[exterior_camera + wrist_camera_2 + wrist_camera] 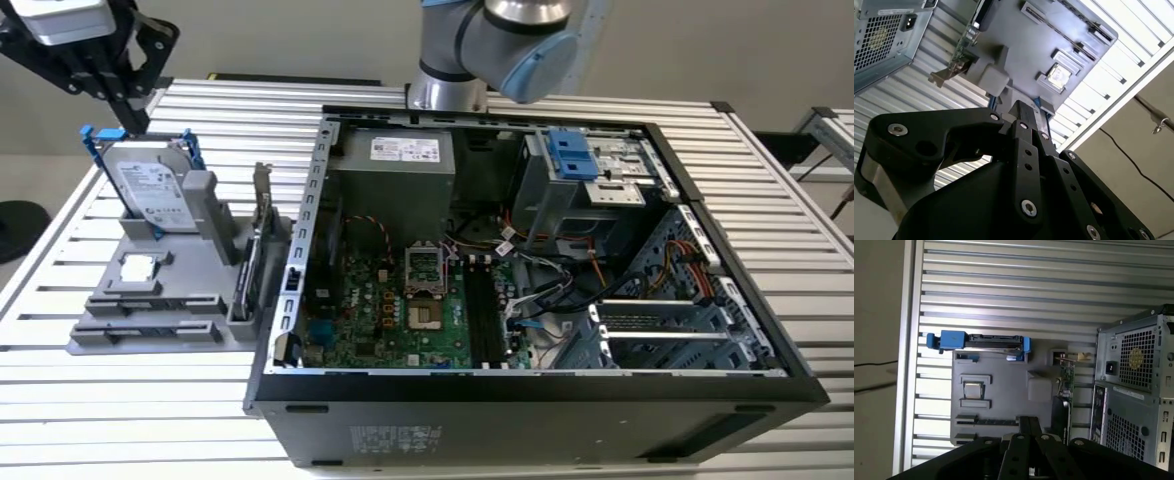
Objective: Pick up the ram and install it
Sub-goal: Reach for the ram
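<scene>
- Ram (986, 421): we take it to be the long dark strip that lies in a slot of the grey fixture (1004, 385), just beside the small square chip holder (974, 389); we cannot make out any more detail of it.
- We see the gripper (136, 125) high at the exterior view's left, above the hard drive (150, 185) in its blue frame, and apart from the ram.
- Its two fingers (1024, 150) are pressed together, and we see nothing between them.
- On the same fixture a card with a metal bracket (263, 215) stands upright, on the side nearest to the computer case (534, 400).
- The case lies open on the slatted table (134, 420), at the exterior view's right of the fixture, and we see the green motherboard (387, 310) inside.
</scene>
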Controlling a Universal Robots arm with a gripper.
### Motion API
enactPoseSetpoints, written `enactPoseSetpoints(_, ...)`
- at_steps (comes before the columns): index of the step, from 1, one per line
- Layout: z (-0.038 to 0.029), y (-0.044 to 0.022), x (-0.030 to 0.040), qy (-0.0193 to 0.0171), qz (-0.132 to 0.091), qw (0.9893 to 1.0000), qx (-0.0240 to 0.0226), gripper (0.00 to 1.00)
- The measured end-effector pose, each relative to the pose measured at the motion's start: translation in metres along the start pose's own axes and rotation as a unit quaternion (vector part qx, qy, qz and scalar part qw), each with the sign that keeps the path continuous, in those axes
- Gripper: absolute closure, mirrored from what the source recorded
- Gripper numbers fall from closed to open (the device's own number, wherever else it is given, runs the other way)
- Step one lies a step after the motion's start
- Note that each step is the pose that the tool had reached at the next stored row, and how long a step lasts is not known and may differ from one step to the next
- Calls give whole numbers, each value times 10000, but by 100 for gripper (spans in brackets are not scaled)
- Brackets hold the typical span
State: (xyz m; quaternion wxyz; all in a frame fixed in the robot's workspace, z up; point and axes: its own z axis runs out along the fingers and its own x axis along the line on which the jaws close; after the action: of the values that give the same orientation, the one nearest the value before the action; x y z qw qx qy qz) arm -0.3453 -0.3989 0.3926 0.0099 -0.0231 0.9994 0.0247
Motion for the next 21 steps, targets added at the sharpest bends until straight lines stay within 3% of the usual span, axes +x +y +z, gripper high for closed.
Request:
enactPoseSetpoints(11, -4, 10, 218, 2, -33, 10000, -1, 100)
enactPoseSetpoints(21, -4, 10, 219, 2, -35, 10000, -1, 100)
